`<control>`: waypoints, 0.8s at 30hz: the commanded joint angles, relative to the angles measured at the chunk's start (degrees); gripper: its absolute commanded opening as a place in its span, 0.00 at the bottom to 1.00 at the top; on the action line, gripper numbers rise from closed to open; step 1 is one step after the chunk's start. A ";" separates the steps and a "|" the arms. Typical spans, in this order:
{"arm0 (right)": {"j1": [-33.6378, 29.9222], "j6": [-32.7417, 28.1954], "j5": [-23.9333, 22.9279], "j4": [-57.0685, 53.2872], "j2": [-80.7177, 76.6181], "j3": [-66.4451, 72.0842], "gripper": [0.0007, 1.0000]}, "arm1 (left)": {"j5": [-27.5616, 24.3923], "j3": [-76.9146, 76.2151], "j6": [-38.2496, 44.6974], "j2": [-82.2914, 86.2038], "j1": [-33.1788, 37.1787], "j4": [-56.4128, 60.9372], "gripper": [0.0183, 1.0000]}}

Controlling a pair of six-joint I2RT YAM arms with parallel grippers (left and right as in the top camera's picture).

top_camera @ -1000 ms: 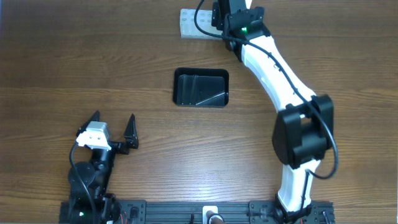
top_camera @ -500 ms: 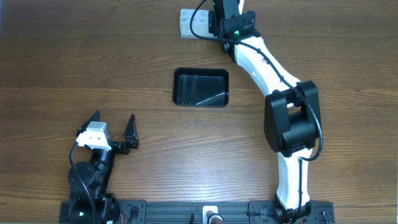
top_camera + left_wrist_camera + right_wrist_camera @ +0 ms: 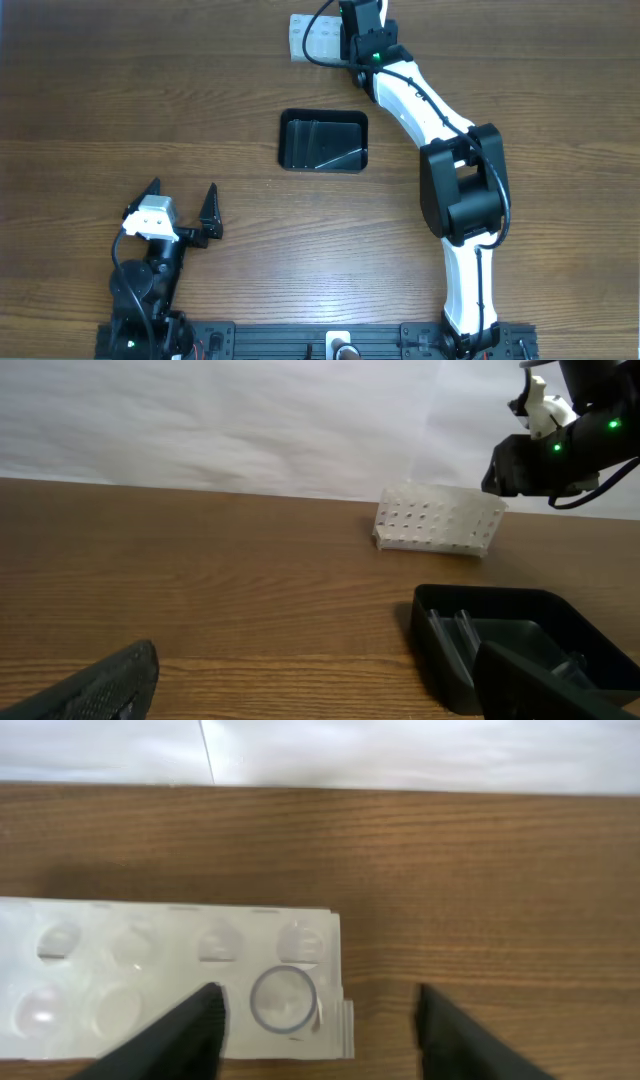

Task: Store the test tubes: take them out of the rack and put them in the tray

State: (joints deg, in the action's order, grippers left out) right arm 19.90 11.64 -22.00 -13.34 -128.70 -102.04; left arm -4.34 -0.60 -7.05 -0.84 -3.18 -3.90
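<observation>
Nearest the arm bases, the left tool [image 3: 182,190] sits well above the wooden surface [image 3: 80,100], its fingers spread wide with nothing between them. Farther out, near the middle, the black tray [image 3: 283,140] lies flat, with clear test tubes [image 3: 335,155] lying inside it. At the far edge stands the white rack [image 3: 312,38]. The right tool [image 3: 320,1030] hangs above the rack's end, half open and gripping nothing. One finger is over the rack, the other over bare wood. A single tube [image 3: 282,1000] stands upright in the corner hole between them.
</observation>
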 commanded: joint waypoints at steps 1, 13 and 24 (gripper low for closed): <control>-0.33 -0.42 0.09 0.52 -0.96 0.00 0.42 | -0.74 0.26 0.63 0.46 0.35 -0.20 1.00; -0.33 -0.39 0.09 1.36 -0.96 0.00 0.18 | -0.74 0.26 0.63 0.46 0.35 -0.20 1.00; -0.20 -0.37 0.07 1.44 -0.96 0.00 0.08 | -0.74 0.26 0.63 0.46 0.35 -0.20 1.00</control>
State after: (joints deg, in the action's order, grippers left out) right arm 19.90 11.42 -21.76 -12.12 -128.77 -102.04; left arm -4.34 -0.60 -7.05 -0.84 -3.18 -3.90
